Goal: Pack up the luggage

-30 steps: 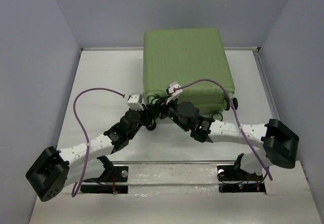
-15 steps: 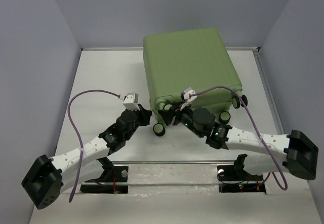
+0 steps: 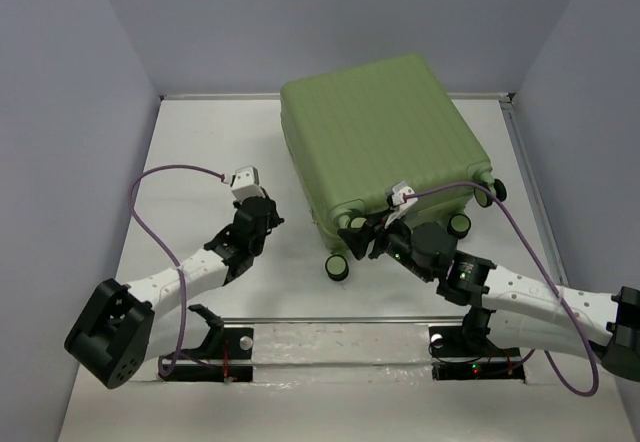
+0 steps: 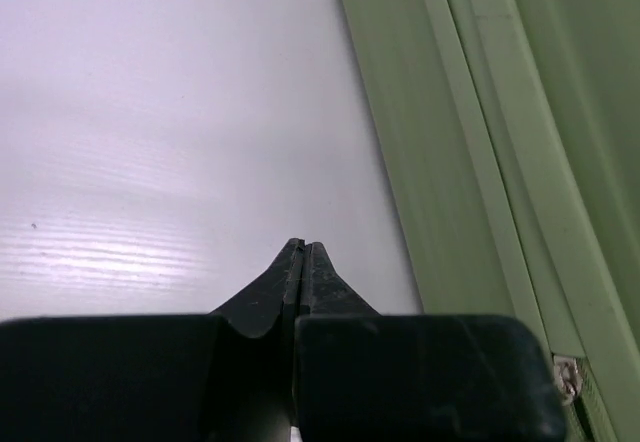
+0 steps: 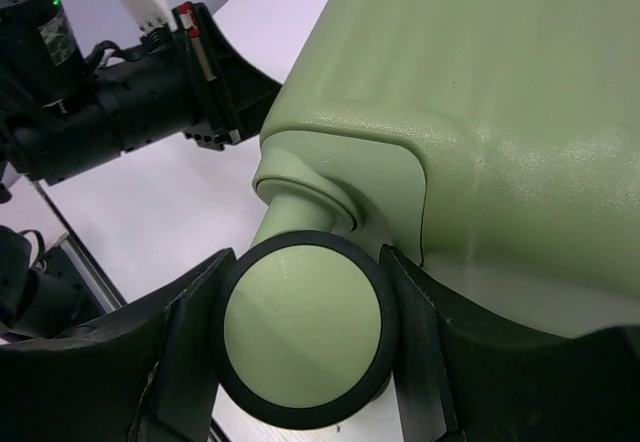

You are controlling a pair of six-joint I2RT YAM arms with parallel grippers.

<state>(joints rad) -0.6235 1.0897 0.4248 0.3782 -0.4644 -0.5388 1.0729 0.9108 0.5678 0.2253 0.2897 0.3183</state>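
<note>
A white surface (image 3: 200, 142) lies between grey walls (image 3: 80, 62). One luggage (image 3: 375, 132) lies closed and flat at the far middle. Its long axis runs far to near, wheel end nearest and skewed to the right. Of two grippers, the left gripper (image 4: 302, 254) is pressed together and empty, beside the shell. The right gripper (image 5: 308, 254) pinches one wheel (image 5: 300, 332).

Luggage swung askew; left arm backed off
The luggage (image 3: 380, 132) has turned counterclockwise on the worktop (image 3: 200, 142), its wheeled near end swinging rightward; the right claw (image 3: 352, 237), a wheel (image 5: 300, 332) clamped between its fingers, has travelled rightward and nearer with that corner; the left claw (image 3: 266, 212) has pulled leftward off the shell, now apart from it.
</note>
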